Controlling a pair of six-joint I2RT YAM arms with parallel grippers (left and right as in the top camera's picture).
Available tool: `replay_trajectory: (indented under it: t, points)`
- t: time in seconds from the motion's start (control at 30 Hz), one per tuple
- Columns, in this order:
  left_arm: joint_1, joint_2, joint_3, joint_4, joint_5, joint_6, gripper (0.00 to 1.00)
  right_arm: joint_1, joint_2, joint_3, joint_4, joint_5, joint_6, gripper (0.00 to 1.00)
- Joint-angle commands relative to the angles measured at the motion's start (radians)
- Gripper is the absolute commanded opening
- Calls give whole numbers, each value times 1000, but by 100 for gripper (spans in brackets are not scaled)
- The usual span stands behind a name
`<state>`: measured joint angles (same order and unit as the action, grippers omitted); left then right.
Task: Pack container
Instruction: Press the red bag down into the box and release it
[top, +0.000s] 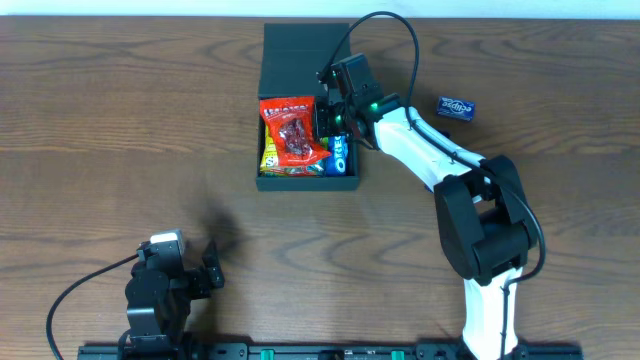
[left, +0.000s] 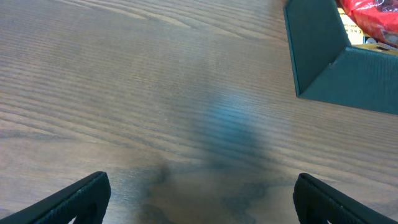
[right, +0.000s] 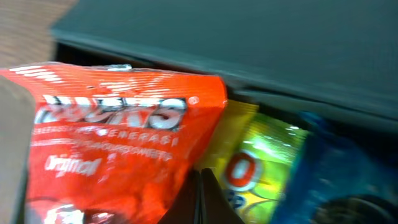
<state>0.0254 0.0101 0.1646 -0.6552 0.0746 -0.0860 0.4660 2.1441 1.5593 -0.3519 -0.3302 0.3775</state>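
right end effector (right: 199, 183) over container (top: 300, 45), packets (right: 124, 137) blurred

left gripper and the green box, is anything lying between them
Nothing but bare wooden table lies between the left gripper and the container. The overhead view shows the whole stretch; the left wrist view agrees.

Small blue packet (top: 456, 107), maybe snack, on wooden table (top: 120, 130).
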Motion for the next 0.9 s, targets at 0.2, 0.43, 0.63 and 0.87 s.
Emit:
replay_trajectory:
  t: [0.2,0.43,0.63,0.87]
  points:
    - [5,-6,-6,-6,-7,-11,95,26,-12,29,-87,-52,51,1]
    - [5,-6,-6,-6,-7,-11,95,35,-12,138,-281,-7,52,1]
    - [5,-6,-6,-6,-7,-11,95,69,-12,218,-371,-6,14,1]
    - [5,-6,-6,-6,-7,-11,95,124,-12,221,-382,59,-19,1]
